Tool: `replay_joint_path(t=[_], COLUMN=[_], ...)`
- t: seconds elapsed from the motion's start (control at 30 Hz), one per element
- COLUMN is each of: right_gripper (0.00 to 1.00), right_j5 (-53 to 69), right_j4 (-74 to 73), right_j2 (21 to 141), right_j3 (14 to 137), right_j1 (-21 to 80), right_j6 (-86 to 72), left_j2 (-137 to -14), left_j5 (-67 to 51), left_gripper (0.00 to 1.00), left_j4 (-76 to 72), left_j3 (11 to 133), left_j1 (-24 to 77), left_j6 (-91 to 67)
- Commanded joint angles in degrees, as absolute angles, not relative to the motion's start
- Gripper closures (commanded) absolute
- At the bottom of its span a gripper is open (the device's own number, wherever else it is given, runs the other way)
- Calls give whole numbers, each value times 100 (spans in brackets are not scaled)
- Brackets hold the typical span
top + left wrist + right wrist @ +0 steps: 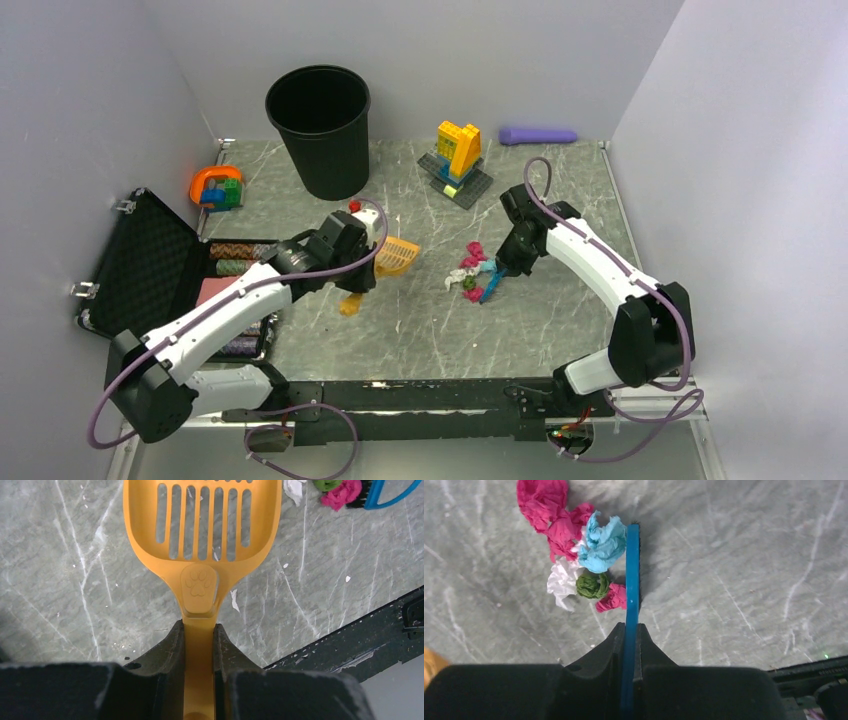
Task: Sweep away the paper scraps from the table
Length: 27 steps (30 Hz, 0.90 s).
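The paper scraps [468, 270] lie in one cluster on the grey-green table [400, 330], right of centre. In the right wrist view they are magenta [549, 515], light blue [601, 542], white [561, 580] and green [593, 586] wads. My right gripper [630, 630] is shut on a blue brush [632, 570], which stands against the cluster's right side. It also shows in the top view [510, 262]. My left gripper [199, 627] is shut on the handle of an orange slotted scoop [200, 520]. The scoop [397, 255] sits left of the scraps, apart from them.
A black bin [318, 130] stands at the back left. A yellow-and-blue brick build [458, 155] and a purple cylinder [538, 135] are at the back. An open black case [150, 265] lies at the left edge, an orange toy [217, 187] behind it. A black rail [420, 395] runs along the near edge.
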State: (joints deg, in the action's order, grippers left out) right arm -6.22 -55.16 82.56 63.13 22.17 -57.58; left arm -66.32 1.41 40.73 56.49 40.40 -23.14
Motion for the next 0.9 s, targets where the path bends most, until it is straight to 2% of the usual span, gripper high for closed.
replay_joint_path(t=[0.0,0.33,0.5,0.63,0.87], right_gripper=[100,100,100,100,100], right_j5=[-237,-1276,-2470,-1732,-1854], right_j4=[-4813,-5450,-5415,-4442,-4207], right_j2=[7959,7318,7312,7366,8193], right_j3=[6463,6720,6738,6358,6792], right_j1=[2233,2230,2219,2228,2226], right_j6=[-5272,-4072,-3300,-1544,-506], left_j2=[-6829,-7317,-7571,-7728,-7665], left_j5=[173,560,945,1248,1286], left_gripper=[100,100,100,100,100], left_j4=[3715,3495,3546,3772,4007], left_j3=[5733,5743,5754,5774,5729], left_j1=[4185,4732,5287,5680,5871], left_j6=[-2299,-2118,-2056,-2121,-2108])
